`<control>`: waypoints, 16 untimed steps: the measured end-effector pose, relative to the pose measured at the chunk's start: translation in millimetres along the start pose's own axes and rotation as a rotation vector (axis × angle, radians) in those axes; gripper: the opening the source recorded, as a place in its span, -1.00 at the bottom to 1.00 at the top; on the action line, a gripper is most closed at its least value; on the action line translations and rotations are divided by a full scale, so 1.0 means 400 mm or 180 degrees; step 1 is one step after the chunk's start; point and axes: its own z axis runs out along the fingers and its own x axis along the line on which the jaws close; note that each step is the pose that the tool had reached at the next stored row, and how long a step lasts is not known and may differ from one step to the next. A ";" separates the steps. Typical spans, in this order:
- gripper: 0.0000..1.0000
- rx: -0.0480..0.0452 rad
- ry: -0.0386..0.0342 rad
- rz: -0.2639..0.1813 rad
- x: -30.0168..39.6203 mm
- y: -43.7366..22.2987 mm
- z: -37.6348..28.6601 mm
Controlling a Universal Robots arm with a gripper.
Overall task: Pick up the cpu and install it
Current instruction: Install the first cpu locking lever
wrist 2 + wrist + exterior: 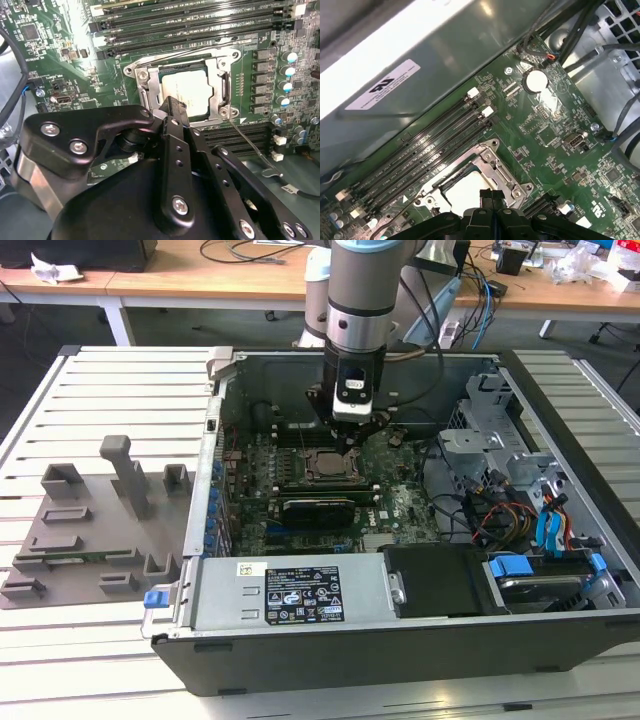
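A: One arm, one open PC case (400, 630) on the slatted table (120, 380). Where's the cpu?

B: Cpu (186, 92) sits flat in the motherboard socket (224, 90), inside the metal frame. Pale silvery-grey square, smooth top. First wrist view has it too (465, 192), partly behind the jaws.

A: Jaws?

B: Black fingers brought together to a narrow tip right at the cpu's edge; they look closed w/ nothing between them (172, 107). In the first wrist view the tips (492, 197) stand together over the socket frame's edge.

A: Touching the chip?

B: Can't tell. Tip is at or just above it.

A: Exterior view?

B: Grey arm w/ black gripper (352, 430) comes straight down over the socket (326, 464), mid-board. Chip itself shows there as a small grey square.

A: Materials around the socket?

B: Green circuit board (50, 45), long black RAM slots (200, 22) beside the socket, thin wire lever (250, 145) running off the frame's corner. First wrist view adds a round silver coin battery (536, 81) and the case's bare steel wall w/ a white sticker (382, 85).

A: Beyond the case?

B: Grey plastic tray (90, 530) w/ upright holders, well apart from the socket, outside the case wall on the exterior view's left. Wood-topped desk (200, 270) behind.
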 end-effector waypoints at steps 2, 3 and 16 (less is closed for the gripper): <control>-0.79 -0.0001 -0.0002 -0.0037 0.000 0.000 0.000; -0.79 -0.0002 -0.0003 -0.0067 0.000 0.000 0.000; -0.79 -0.0016 -0.0020 -0.0432 0.000 0.000 0.000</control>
